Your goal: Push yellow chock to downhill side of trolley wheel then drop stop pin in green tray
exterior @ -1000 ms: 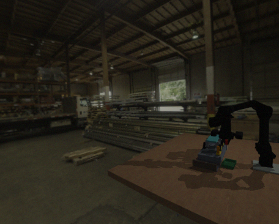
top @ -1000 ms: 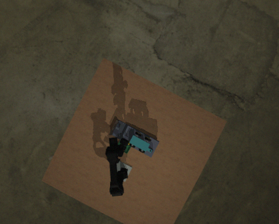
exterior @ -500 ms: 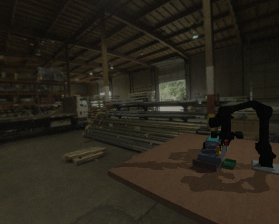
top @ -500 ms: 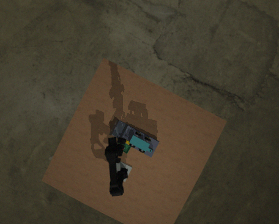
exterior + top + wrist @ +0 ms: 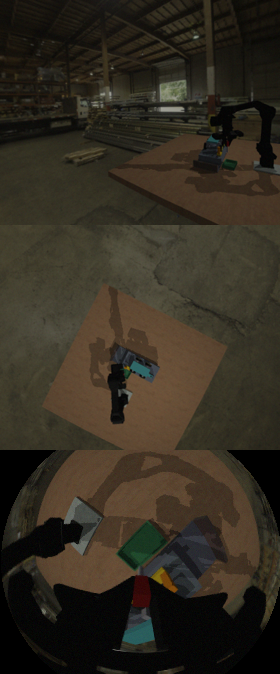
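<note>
Gripper [image 5: 227, 142] [image 5: 140, 580]: your fingers pinch the red-headed stop pin [image 5: 228, 143] [image 5: 142, 591] | Trolley [image 5: 140, 369] [image 5: 213, 141] [image 5: 139, 633]: on your ramp [image 5: 155, 375] [image 5: 210, 157] [image 5: 192, 552] | Chock [image 5: 126, 367] [image 5: 219, 150] [image 5: 164, 579]: on the ramp near the trolley; contact unclear to you | Green tray [image 5: 127, 374] [image 5: 229, 165] [image 5: 142, 545]: on the table [image 5: 184, 385] [image 5: 166, 181] [image 5: 112, 487], beside the ramp

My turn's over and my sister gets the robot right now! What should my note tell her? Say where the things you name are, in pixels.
Gripper [image 5: 125, 372] [image 5: 226, 145] [image 5: 140, 580]: shut on the red-headed stop pin [image 5: 228, 143] [image 5: 142, 591], held up off the ramp.
Trolley [image 5: 140, 369] [image 5: 213, 141] [image 5: 139, 633]: on the ramp [image 5: 156, 371] [image 5: 212, 157] [image 5: 197, 545].
Yellow chock [image 5: 127, 367] [image 5: 219, 150] [image 5: 163, 577]: on the ramp, by the trolley's downhill end; I can't tell if it touches a wheel.
Done: pin out.
Left: drop it in the green tray [image 5: 126, 374] [image 5: 229, 165] [image 5: 142, 545], open, move away.
</note>
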`<state>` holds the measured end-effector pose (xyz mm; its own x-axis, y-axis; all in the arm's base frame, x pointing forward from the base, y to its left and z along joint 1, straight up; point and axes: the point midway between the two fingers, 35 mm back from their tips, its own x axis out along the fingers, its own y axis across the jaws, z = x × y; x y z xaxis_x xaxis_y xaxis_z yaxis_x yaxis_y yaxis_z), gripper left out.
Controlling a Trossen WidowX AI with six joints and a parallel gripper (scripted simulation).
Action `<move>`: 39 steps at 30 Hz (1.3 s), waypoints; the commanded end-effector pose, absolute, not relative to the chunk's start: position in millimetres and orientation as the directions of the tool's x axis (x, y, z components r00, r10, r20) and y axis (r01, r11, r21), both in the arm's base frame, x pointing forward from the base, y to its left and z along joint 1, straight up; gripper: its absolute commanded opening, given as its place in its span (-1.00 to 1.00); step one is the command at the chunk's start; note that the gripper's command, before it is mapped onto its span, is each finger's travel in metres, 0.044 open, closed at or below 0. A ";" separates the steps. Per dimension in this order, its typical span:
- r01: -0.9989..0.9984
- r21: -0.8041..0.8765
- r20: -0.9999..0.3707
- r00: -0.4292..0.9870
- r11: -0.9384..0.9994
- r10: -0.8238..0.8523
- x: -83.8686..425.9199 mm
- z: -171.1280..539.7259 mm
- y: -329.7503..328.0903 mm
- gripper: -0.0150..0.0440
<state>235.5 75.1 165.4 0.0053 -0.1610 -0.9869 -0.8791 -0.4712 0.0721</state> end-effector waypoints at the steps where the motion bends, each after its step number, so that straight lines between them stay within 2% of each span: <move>1: -0.818 0.071 -0.991 0.009 -0.571 -0.135 234.7 165.7 74.2 -0.49; 13: -0.560 0.047 -0.998 0.015 -0.827 -0.066 234.7 166.1 71.9 -0.49; 23: -0.291 0.002 -1.000 0.024 -0.957 -0.010 235.0 166.9 70.2 -0.49; 39: -0.210 -0.009 -1.000 0.018 -0.978 0.006 218.9 147.1 72.3 -0.49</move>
<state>224.2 71.3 152.3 0.0162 -0.0019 -0.9999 -0.2347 -0.9721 -0.0020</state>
